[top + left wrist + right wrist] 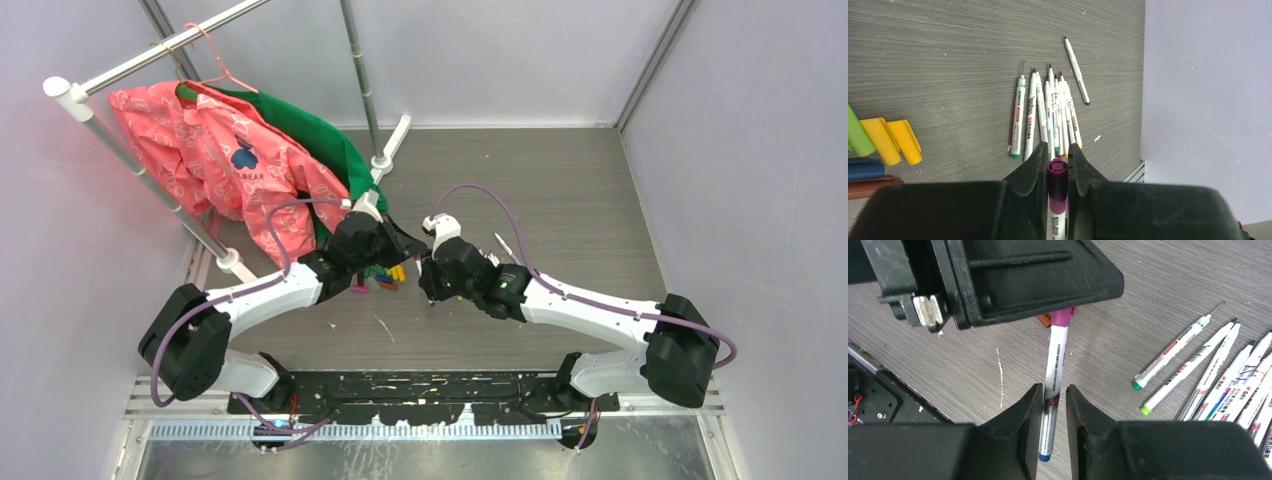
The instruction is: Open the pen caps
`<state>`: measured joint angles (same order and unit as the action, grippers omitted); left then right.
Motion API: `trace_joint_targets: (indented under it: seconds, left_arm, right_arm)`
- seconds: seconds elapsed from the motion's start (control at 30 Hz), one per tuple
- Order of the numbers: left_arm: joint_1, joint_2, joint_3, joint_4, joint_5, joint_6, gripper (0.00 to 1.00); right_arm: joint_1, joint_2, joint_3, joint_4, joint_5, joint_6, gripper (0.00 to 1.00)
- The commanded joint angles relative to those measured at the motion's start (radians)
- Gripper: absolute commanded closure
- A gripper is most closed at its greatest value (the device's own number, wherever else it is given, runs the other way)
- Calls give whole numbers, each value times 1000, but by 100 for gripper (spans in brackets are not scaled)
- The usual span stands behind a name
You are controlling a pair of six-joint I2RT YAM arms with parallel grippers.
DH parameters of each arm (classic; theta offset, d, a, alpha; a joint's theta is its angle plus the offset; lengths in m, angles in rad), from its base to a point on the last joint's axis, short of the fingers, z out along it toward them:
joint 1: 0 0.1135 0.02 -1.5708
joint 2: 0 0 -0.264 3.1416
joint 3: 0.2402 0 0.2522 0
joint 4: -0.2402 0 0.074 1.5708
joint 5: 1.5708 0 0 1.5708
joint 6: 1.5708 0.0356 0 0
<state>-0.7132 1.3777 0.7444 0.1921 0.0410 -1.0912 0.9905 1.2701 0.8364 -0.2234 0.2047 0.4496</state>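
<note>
Left gripper (1057,151) is closed tight on the purple cap (1057,174), pads pinching its sides, cap end facing the wrist camera. We judge the cap is seated: purple meets the white barrel (1056,352) with no gap showing. The barrel runs straight out of the left jaws into the right gripper (1054,390), and the pen's long axis lies across the line between the two wrists, cap end to the back, blue tail end to the front. Right jaws stand a little wider than the barrel, with a sliver of daylight on one side, so we read them as loose around it, not clamping. That is the relation that matters: the pull has to go along this axis, and it only works if the right side bites the barrel first. Left wrist view shows the cap grip but barely any barrel. Right wrist view shows the full barrel, the cap joint and the slack in the right jaws. Top view hides the pen between the two heads. Further out, uncapped pens (1050,112) lie bunched on the table (948,50), and loose caps (893,142) sit well apart to the side.
</note>
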Motion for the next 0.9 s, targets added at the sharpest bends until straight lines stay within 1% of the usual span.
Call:
trace_joint_targets:
  seconds: [0.0,0.1,0.13,0.2,0.27,0.3,0.53,0.6,0.73,0.87]
  left_arm:
    - [-3,-41,-5,75,36,-4,100]
    - [-4,-42,-4,84,47,-12,100]
    - [-4,-44,-4,82,48,-13,100]
    - [-4,-48,-3,75,39,-13,100]
    - [-4,-50,-4,75,27,-10,100]
    - [-3,-48,-1,76,22,-9,100]
    - [0,-17,31,75,-33,20,100]
    - [8,-2,43,71,-71,31,100]
    - [45,23,55,72,-66,36,100]
    - [99,16,47,85,-46,33,100]
  right_arm:
    - [1,13,49,72,37,-27,70]
    - [-8,34,56,83,31,-31,71]
    - [-8,39,56,86,29,-32,73]
    - [-12,49,56,91,28,-31,82]
    - [-18,56,50,94,22,-27,97]
    - [-19,60,46,93,20,-26,99]
    - [-21,44,-14,73,22,-8,99]
    - [-20,23,-48,69,33,3,99]
    - [-20,-18,-115,68,42,23,99]
    - [-20,-61,-178,75,45,41,99]
